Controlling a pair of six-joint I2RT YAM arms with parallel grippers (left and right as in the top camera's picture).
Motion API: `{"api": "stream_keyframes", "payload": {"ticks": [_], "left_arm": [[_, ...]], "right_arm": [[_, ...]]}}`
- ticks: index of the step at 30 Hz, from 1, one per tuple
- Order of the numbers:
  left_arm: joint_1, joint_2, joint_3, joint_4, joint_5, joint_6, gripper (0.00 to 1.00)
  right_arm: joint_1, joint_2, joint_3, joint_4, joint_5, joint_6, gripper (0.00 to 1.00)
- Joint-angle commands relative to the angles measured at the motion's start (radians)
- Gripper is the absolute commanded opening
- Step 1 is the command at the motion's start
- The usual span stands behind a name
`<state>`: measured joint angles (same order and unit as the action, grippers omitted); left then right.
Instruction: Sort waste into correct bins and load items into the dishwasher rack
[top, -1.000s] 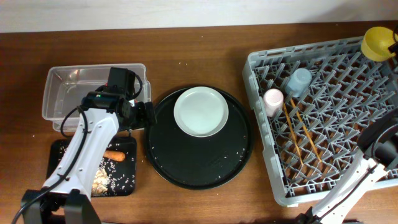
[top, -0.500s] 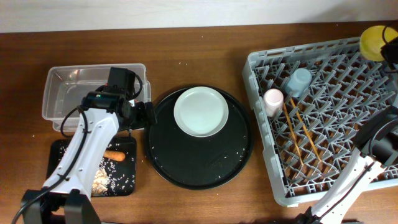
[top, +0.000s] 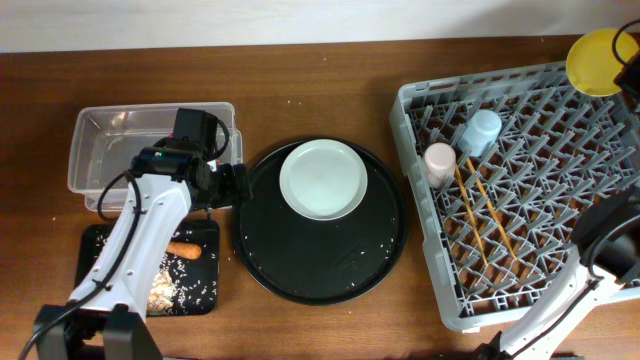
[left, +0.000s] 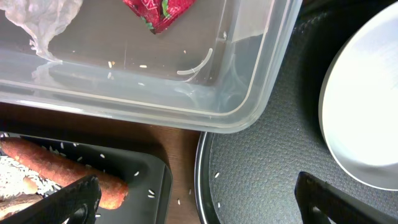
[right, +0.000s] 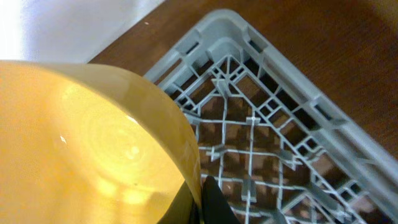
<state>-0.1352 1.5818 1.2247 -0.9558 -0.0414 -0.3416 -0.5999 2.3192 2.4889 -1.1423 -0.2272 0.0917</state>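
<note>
We hold the yellow bowl (top: 596, 62) by its rim, our right tool (right: 200, 199) clamped on it, above the far right corner of the grey rack (top: 500, 75). Inside the rack lie the pink cup (top: 439, 160), the blue cup (top: 481, 130) and two chopsticks (top: 480, 215). Our left tool (left: 205, 202) gapes wide over the counter (left: 183, 134) where clear tub (left: 249, 93), black tray (left: 149, 174) and round tray (left: 261, 168) meet.

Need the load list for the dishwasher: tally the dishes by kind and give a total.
Cups: 2, the pink cup and the blue cup
Bowls: 1, the yellow bowl
Plates: 1, the plate
Chopsticks: 2
Total: 6
</note>
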Motion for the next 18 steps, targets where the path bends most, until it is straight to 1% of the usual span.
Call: {"api": "stream_keyframes", "payload": {"ticks": [1, 2, 3, 4, 6, 8, 12, 15, 16, 18], "left_arm": [[0.003, -0.013, 0.002, 0.001, 0.0, -0.002, 0.99], [0.003, -0.013, 0.002, 0.002, 0.0, -0.002, 0.99], [0.003, -0.013, 0.002, 0.002, 0.0, -0.002, 0.99], [0.003, -0.013, 0.002, 0.001, 0.0, -0.002, 0.99], [0.003, -0.013, 0.002, 0.001, 0.0, -0.002, 0.99], [0.003, -0.013, 0.002, 0.001, 0.0, -0.002, 0.99], [0.003, -0.013, 0.002, 0.001, 0.0, -0.002, 0.99], [0.003, -0.013, 0.002, 0.001, 0.0, -0.002, 0.99], [0.003, -0.013, 0.002, 0.001, 0.0, -0.002, 0.99], [0.003, -0.013, 0.002, 0.001, 0.0, -0.002, 0.99]], "right_arm": [[0.011, -0.037, 0.017, -0.034, 0.409, -0.088, 0.04], [0.018, -0.037, 0.015, -0.037, 0.594, -0.088, 0.04], [0.032, -0.037, 0.013, -0.044, 0.848, -0.084, 0.04], [0.046, -0.037, 0.013, -0.079, 0.974, -0.039, 0.04], [0.074, -0.037, 0.012, -0.171, 1.084, 0.095, 0.04], [0.108, -0.037, -0.016, -0.205, 1.151, 0.154, 0.04], [0.183, -0.037, -0.156, -0.204, 1.328, 0.157, 0.04], [0.251, -0.037, -0.303, -0.148, 1.493, 0.148, 0.04], [0.266, -0.037, -0.33, -0.128, 1.508, 0.134, 0.04], [0.296, -0.037, -0.37, -0.068, 1.508, 0.058, 0.04]]}}
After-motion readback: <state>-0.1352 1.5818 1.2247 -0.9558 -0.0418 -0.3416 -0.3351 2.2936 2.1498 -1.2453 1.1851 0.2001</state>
